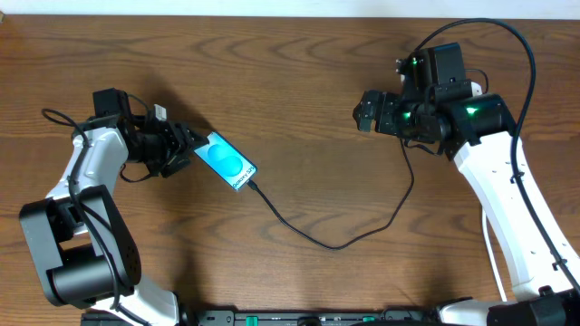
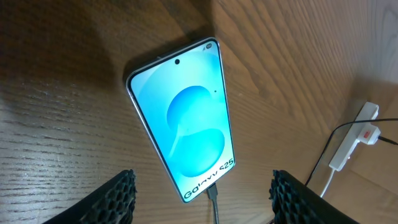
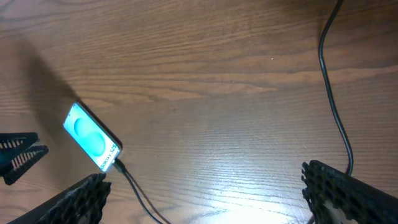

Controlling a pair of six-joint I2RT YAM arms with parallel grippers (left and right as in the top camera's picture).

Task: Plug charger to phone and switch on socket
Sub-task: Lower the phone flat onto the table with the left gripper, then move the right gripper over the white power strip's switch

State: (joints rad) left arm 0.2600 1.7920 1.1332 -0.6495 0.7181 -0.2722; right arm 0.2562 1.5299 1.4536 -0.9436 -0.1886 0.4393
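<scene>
Left gripper [image 1: 188, 145], jaws spread, just beside the phone [image 1: 227, 161].

Glossy glass phone [image 2: 186, 127] on a matt wood-grain table [image 1: 299, 81]; white plastic socket [image 2: 354, 140], rubbery black charger [image 1: 335, 237].

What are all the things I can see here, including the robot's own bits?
phone: one, cyan screen with black edges, flat on the table, left of centre.
charger: one, thin black cable, looping from the phone toward the right arm.
socket: one, white strip with a red switch, seen only in the left wrist view, far off.
table: one, brown wood.
left gripper: one, black, open, right next to the phone.
right gripper: one, black, open, well apart from the phone.
</scene>
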